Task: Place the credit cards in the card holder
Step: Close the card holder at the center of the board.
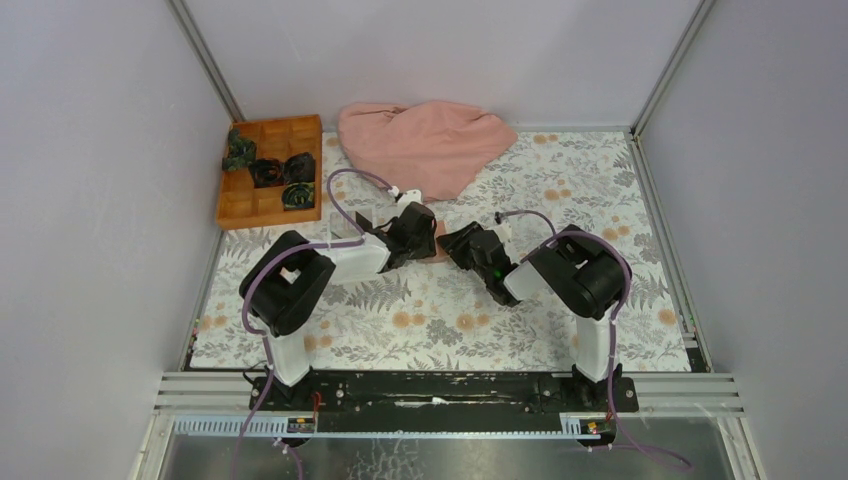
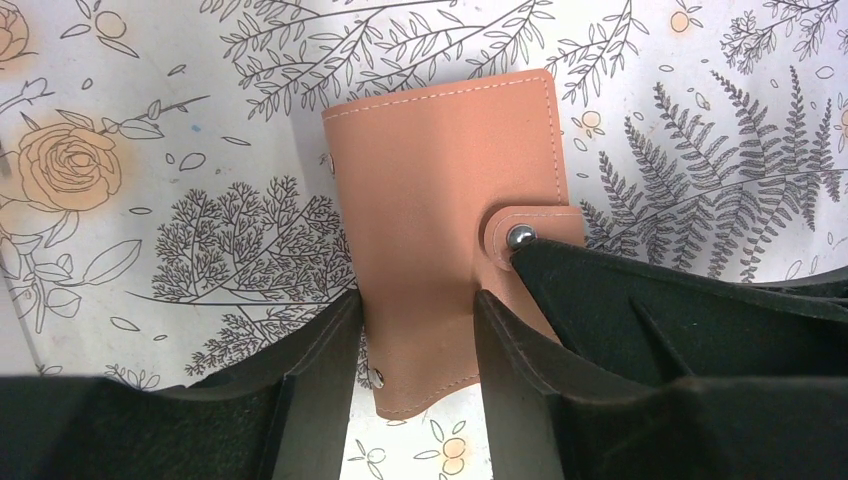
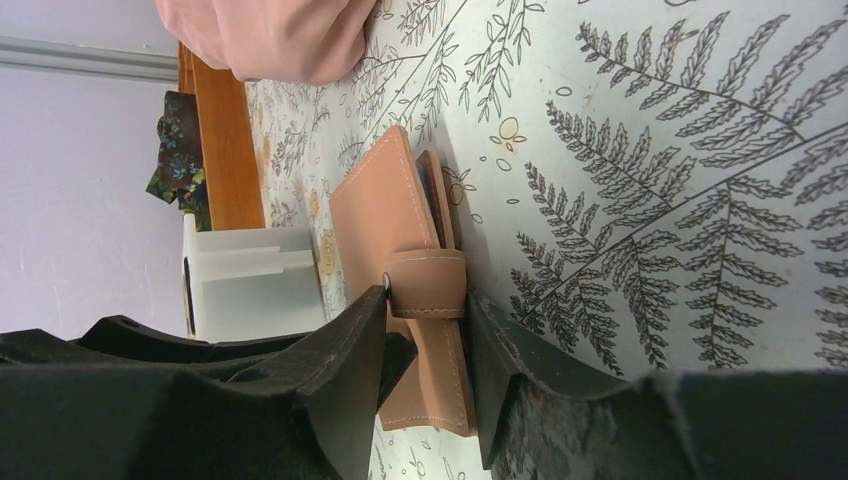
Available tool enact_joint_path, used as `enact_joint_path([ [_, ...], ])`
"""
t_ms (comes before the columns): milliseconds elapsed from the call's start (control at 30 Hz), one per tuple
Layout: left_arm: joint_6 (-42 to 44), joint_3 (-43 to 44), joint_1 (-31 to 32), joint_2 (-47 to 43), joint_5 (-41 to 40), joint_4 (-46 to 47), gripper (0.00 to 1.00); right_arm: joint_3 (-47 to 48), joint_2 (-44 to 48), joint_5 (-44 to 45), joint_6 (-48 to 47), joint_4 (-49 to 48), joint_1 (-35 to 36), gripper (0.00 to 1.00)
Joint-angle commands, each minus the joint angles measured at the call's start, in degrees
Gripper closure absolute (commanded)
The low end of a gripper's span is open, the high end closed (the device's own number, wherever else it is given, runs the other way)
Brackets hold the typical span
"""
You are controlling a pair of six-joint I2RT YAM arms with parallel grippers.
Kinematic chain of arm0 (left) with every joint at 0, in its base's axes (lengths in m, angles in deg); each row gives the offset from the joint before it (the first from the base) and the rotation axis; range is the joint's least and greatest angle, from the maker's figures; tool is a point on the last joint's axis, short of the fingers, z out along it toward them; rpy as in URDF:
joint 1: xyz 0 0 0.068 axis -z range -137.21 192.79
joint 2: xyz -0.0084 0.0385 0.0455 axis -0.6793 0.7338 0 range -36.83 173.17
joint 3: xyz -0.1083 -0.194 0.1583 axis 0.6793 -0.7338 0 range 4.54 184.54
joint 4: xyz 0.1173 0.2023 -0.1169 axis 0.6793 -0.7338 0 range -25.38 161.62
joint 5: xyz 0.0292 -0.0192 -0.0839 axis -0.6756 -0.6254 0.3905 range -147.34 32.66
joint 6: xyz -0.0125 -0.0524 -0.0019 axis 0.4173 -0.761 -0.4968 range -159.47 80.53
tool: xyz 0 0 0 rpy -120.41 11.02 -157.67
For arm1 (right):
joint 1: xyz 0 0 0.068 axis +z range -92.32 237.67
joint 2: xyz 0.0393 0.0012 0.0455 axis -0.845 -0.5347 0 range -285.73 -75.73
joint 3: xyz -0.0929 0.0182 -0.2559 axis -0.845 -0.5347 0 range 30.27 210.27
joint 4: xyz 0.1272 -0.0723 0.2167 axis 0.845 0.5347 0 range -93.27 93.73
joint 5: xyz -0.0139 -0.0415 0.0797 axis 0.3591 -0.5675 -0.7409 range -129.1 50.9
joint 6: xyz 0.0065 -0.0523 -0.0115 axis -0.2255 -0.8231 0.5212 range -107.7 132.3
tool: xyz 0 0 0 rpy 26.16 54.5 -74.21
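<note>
The salmon-coloured card holder lies folded on the floral mat, its strap snapped over one edge. It also shows in the top view and edge-on in the right wrist view. My left gripper is open over it: one finger is beside its studded edge, the other rests on its cover. My right gripper is part open around the holder at the strap, one finger on the snap side, one on the mat side. In the top view both grippers meet, left and right. No loose credit cards are in view.
An orange wooden compartment box with dark bundles stands at the back left. A pink cloth lies at the back centre. A white tray stands just beyond the holder, close to the left gripper.
</note>
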Motion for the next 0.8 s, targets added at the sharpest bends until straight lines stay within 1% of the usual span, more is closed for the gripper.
enact_joint_path([
  [0, 2.0, -1.9, 1.5, 5.3, 5.9, -8.0, 0.5, 0.4, -5.5, -12.0, -1.7, 13.2, 2.5, 0.57],
  [233, 2.1, -1.7, 1.4, 5.6, 6.0, -8.1, 0.51, 2.5, -7.5, -12.7, -3.9, 16.1, 2.8, 0.57],
  [500, 2.2, -2.2, 1.4, 6.2, 6.4, -7.4, 0.54, 5.4, -8.7, -11.3, -7.9, 22.7, 3.2, 0.57],
  [767, 2.9, -1.5, 1.4, 8.3, 7.6, -7.6, 0.54, 9.4, -9.5, -10.8, -10.2, 29.9, 3.3, 0.58],
])
